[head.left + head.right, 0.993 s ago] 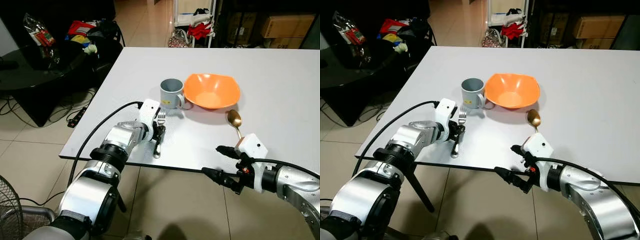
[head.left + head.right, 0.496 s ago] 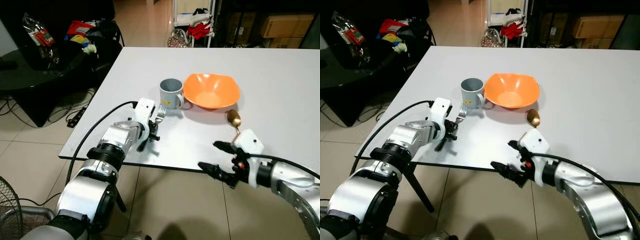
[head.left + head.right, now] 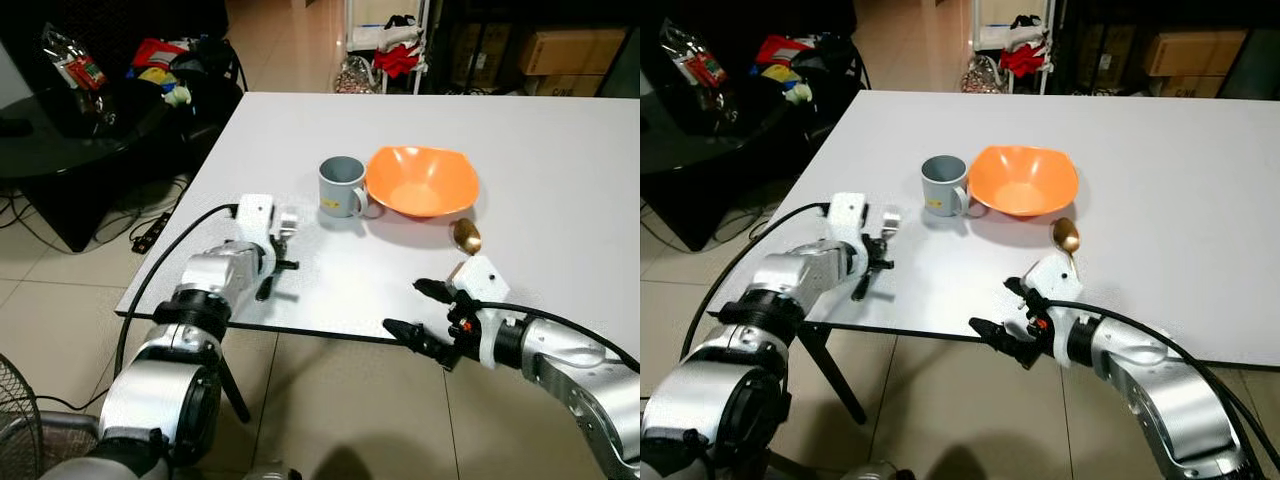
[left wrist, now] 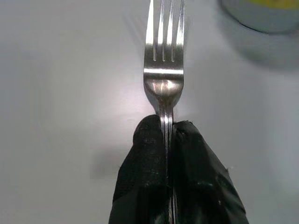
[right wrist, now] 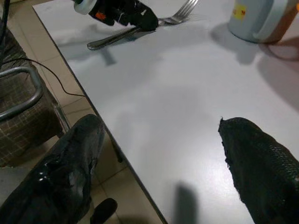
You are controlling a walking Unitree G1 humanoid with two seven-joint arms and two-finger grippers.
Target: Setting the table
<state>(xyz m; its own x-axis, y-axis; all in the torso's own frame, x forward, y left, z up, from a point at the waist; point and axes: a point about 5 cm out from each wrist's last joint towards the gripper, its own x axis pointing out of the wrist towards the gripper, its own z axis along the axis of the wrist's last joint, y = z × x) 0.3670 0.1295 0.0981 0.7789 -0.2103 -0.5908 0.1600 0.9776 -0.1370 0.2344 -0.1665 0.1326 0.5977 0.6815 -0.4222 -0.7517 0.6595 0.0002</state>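
Observation:
A silver fork (image 4: 163, 70) lies tines-forward just above the white table (image 3: 560, 150), and my left gripper (image 3: 278, 267) is shut on its neck. The fork (image 3: 888, 220) is left of the grey mug (image 3: 341, 186), with a gap between them. An orange bowl (image 3: 422, 180) stands right of the mug. A gold spoon (image 3: 466, 236) lies in front of the bowl, its handle hidden by my right wrist. My right gripper (image 3: 414, 312) is open at the table's near edge, one finger over the top and one past the edge, nothing between them (image 5: 159, 135).
A black glass table (image 3: 70, 130) with bags and clutter stands to the left, with cables on the tiled floor (image 3: 150, 235) beside it. A fan (image 3: 15, 420) is at the lower left. Shelves and cardboard boxes (image 3: 565, 50) line the back.
My left gripper has carried the fork leftward, away from the mug. My right gripper has shifted left along the table's near edge, still open.

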